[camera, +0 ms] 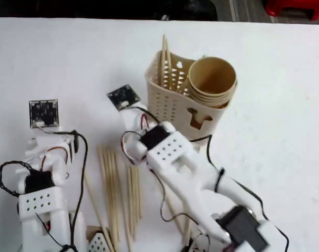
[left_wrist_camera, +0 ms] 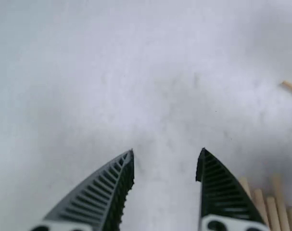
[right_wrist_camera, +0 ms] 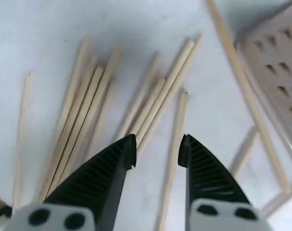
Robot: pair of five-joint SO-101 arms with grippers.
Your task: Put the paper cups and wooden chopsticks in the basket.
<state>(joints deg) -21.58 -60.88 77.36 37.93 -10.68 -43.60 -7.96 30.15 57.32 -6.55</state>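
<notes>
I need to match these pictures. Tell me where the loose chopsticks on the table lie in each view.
High view: loose chopsticks between the two arms.
Left wrist view: their ends beside the left gripper.
Right wrist view: fanned out ahead of the right gripper.
Shared landmark: the white table.

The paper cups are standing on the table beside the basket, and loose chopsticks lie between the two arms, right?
Not quite. The high view shows the paper cups stacked inside the basket, not beside it. The rest, about the loose chopsticks, is right.
</notes>
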